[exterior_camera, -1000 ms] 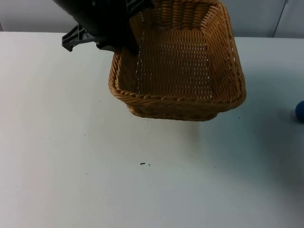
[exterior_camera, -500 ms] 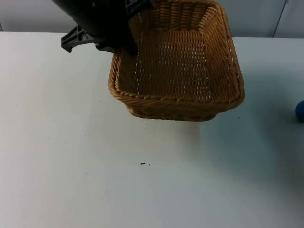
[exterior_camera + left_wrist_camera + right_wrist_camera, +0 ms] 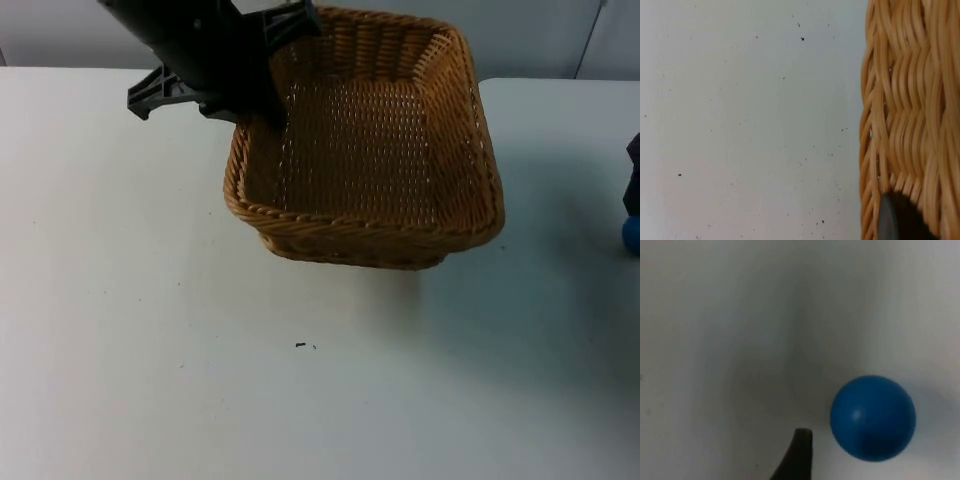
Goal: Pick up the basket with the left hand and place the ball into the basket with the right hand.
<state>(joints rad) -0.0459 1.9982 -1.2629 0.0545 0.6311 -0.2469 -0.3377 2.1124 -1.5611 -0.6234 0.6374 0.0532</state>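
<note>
A woven tan basket [image 3: 370, 150] hangs tilted above the table's far middle. My left gripper [image 3: 262, 108] is shut on its left rim. The left wrist view has the basket's wicker wall [image 3: 905, 110] close up, with one black fingertip [image 3: 895, 220] against it. The blue ball [image 3: 631, 233] lies on the table at the right edge. My right gripper [image 3: 634, 175] is just above it. In the right wrist view the ball [image 3: 873, 417] rests on the table beside one black fingertip [image 3: 799, 450], untouched. The right gripper is open.
The white table [image 3: 200, 350] stretches bare in front of and to the left of the basket, with a tiny dark speck [image 3: 300, 345] near its middle. The grey partition wall [image 3: 540, 35] stands behind.
The basket has shifted slightly left and its far side has tipped lower. The right gripper has come into the top view at the right edge, over the ball.
</note>
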